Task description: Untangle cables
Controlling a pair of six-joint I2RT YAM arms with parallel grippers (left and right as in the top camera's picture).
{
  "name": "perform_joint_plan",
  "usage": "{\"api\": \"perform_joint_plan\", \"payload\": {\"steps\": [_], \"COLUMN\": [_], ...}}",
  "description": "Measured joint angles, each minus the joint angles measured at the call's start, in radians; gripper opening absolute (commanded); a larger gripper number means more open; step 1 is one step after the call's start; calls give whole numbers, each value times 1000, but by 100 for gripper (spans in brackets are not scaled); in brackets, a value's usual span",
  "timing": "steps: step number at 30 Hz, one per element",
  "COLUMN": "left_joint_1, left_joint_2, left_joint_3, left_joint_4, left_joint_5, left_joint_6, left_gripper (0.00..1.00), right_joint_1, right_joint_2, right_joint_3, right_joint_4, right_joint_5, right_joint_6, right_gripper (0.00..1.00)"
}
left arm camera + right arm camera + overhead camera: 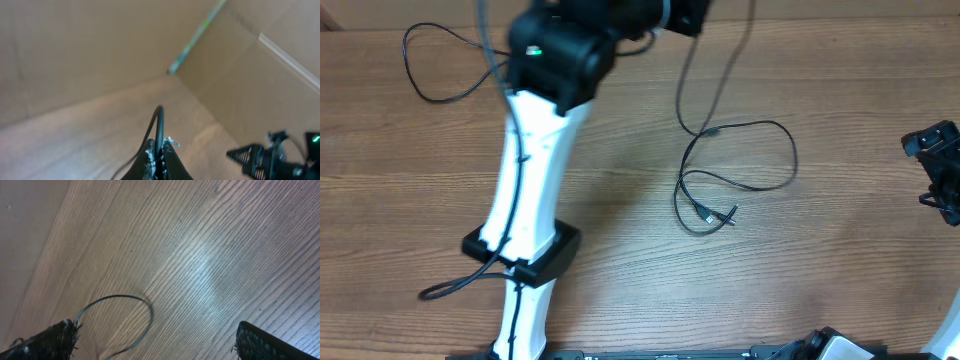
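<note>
this looks like a robotics lab bench, not a home or shop. a white-and-black jointed robot arm (535,170), with black wiring (510,215) run along it and a small green indicator light (532,48) lit, reaches across a brown wood-grain tabletop (840,260). plain tan board walls (75,45) close in the table and meet in a corner, one crossed by a pale strip (285,56). thin black cables (706,212) lie loose on the wood.

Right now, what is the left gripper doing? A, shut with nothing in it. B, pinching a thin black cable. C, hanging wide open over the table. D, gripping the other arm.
B: in the left wrist view, the left gripper is shut, and a thin black cable stands up from between its fingers.
</note>
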Motion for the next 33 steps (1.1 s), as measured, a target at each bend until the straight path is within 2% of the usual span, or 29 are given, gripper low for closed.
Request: {"api": "perform_joint_plan", "payload": {"steps": [11, 16, 20, 23, 26, 29, 33], "left_joint_1": [253, 288, 282, 282, 282, 283, 282], "left_joint_2": [-190, -219, -219, -218, -216, -211, -209], "left_joint_3": [10, 21, 23, 23, 21, 21, 21], "left_joint_4": [182, 291, 184, -44, -195, -245, -221], "left_joint_5": [35, 163, 173, 57, -70, -137, -175], "left_joint_6": [-183, -227, -222, -181, -162, -146, -124], "left_gripper": [4, 4, 4, 4, 4, 4, 4], "right_joint_1": [0, 0, 0, 0, 0, 0, 0], "right_joint_2": [0, 0, 0, 0, 0, 0, 0], "right_joint_3": [0, 0, 0, 0, 0, 0, 0], "right_joint_4": [0, 0, 0, 0, 0, 0, 0], "right_joint_5": [0, 0, 0, 0, 0, 0, 0], "right_joint_6": [0, 0, 0, 0, 0, 0, 0], "right_gripper": [100, 100, 100, 100, 100, 100, 100]}}
